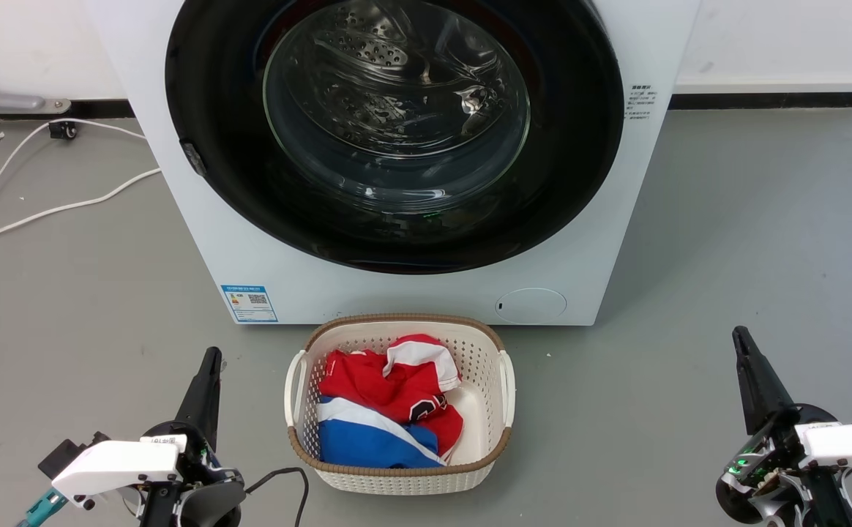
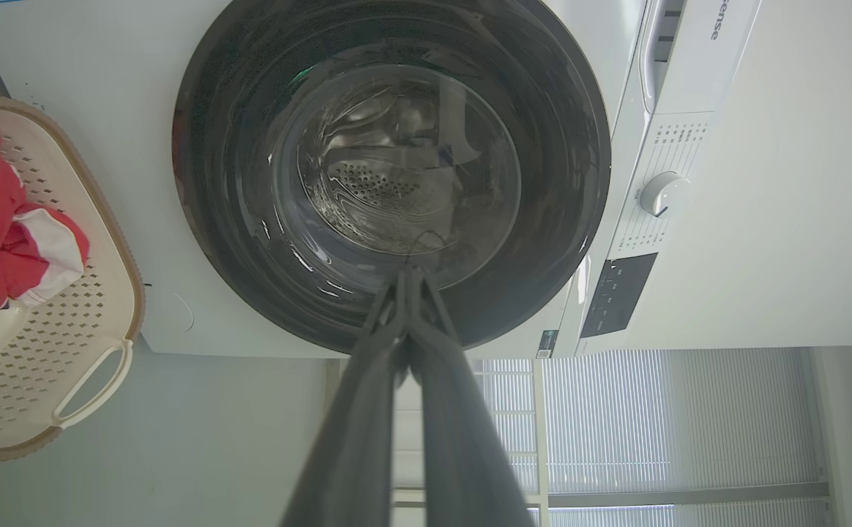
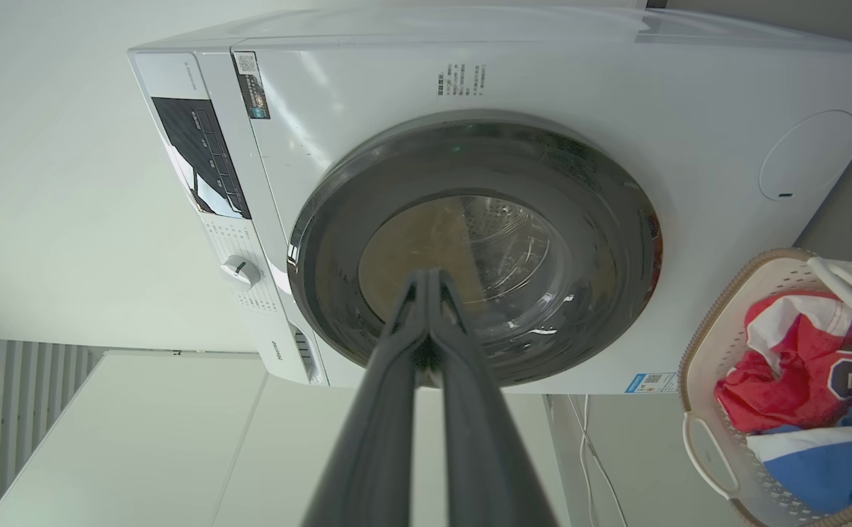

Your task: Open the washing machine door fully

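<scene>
Grey floor (image 1: 67, 293), washing machine door (image 1: 394, 124) (closed)

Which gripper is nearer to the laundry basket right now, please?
Left. The left gripper sits close beside the laundry basket, just off its left side. The right gripper is much farther away, well off to the basket's right. Neither touches it.

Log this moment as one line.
washing machine door closed | left hand shut, off door | right hand shut, off door | basket holds clothes
</scene>
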You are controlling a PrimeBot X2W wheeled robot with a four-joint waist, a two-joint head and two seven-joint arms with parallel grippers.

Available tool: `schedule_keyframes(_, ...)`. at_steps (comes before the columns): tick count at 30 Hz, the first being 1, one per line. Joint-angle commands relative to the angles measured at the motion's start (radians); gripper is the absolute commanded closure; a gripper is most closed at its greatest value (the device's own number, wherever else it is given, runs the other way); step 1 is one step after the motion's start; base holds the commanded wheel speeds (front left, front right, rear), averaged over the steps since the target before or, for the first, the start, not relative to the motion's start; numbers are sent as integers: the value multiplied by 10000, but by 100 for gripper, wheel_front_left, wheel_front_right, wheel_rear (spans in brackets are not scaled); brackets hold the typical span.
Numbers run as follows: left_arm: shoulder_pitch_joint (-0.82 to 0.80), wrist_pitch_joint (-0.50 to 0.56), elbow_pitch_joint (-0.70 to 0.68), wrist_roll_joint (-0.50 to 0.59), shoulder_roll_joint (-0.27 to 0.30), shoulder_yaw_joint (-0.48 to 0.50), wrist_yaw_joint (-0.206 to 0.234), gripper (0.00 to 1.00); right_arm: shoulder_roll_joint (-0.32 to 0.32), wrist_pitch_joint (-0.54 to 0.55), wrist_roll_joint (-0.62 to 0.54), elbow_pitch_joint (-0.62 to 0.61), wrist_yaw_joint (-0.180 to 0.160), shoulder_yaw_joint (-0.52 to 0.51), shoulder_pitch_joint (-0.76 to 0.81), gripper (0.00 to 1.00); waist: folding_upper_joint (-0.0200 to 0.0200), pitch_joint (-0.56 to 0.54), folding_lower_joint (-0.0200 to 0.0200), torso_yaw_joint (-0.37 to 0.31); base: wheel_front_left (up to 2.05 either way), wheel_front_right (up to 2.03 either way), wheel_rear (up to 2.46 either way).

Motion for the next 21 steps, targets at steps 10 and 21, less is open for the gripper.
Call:
schedule_keyframes(10, -89, 39, 9, 20, -15, 40, 1, 100, 5, 24, 26, 10, -2, -4, -101, 100, 0, 0, 0, 0, 0, 0, 0)
schedule_keyframes(21, -88, 43, 9, 24, -18, 42, 0, 100, 5, 21, 29, 9, -3, 0, -101, 100, 0, 0, 0, 0, 0, 0, 0)
